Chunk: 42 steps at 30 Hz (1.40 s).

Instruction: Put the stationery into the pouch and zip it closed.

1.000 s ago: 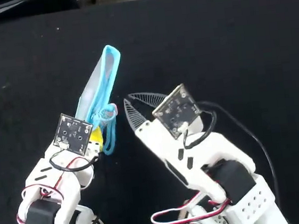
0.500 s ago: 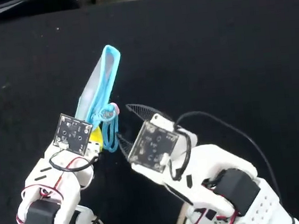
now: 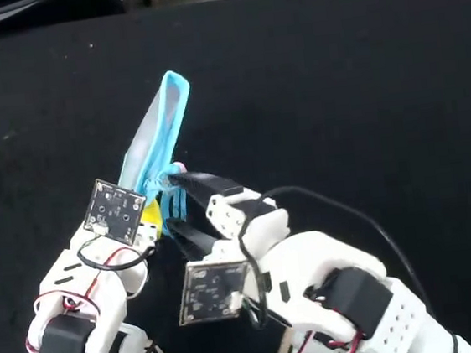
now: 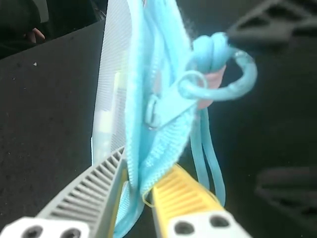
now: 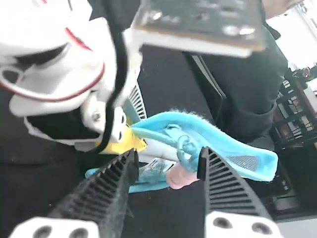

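Black and ribbed, the right claw (image 5: pixel 167 154) stands spread apart. The blue cord (image 5: pixel 185 146) of the zip hangs in the gap between its jaws but is not yet gripped. A pink piece (image 5: pixel 177 177), perhaps an eraser, sits just beside the cord. Right behind the cord is the slider (image 4: pixel 166 106), close to the end of the pouch (image 3: pixel 156 122) that the left claw (image 4: pixel 138 183) has pinched tight between its grey and yellow jaws.

From above, the pouch's long axis runs from that pinch away from both arms, tilted up off the table (image 3: pixel 361 87). The right claw comes at it from the side, so it is the nearer one for the cord.

I'd say the next move is to close on the cord and draw it along that axis. I can't tell how far the zip is shut. There is dark open cloth beyond the pouch's far tip and to the right. The tight spot is between the two wrists.
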Tool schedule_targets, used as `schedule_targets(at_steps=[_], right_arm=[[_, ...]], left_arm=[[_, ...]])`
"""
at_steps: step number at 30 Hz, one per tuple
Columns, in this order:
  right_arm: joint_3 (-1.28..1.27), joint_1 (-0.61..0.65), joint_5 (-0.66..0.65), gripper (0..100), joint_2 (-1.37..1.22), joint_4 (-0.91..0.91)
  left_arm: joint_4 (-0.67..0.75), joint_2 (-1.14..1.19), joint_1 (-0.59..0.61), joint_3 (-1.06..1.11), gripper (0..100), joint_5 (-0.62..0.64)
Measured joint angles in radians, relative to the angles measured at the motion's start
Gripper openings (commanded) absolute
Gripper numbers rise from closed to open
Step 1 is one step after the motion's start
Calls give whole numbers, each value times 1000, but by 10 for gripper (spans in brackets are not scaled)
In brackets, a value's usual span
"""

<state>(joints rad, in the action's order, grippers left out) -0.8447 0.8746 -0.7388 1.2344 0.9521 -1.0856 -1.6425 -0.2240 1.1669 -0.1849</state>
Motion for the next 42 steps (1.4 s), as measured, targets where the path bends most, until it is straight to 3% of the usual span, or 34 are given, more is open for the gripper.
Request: schedule_targets(at_steps=[8, 14, 20, 26, 42], right_arm=[[-51, -3, -161, 126, 0, -69], [-66, -17, -296, 137, 0, -97], [-117, -126, -308, 138, 0, -224], [-213, -137, -308, 136, 0, -351], [-203, -137, -308, 134, 52, -345]], left_arm=[[0, 0, 0, 0, 30, 0], [-3, 0, 0, 0, 30, 0], [-25, 0, 0, -9, 30, 0], [-26, 0, 0, -12, 30, 0], [-26, 0, 0, -12, 32, 0]])
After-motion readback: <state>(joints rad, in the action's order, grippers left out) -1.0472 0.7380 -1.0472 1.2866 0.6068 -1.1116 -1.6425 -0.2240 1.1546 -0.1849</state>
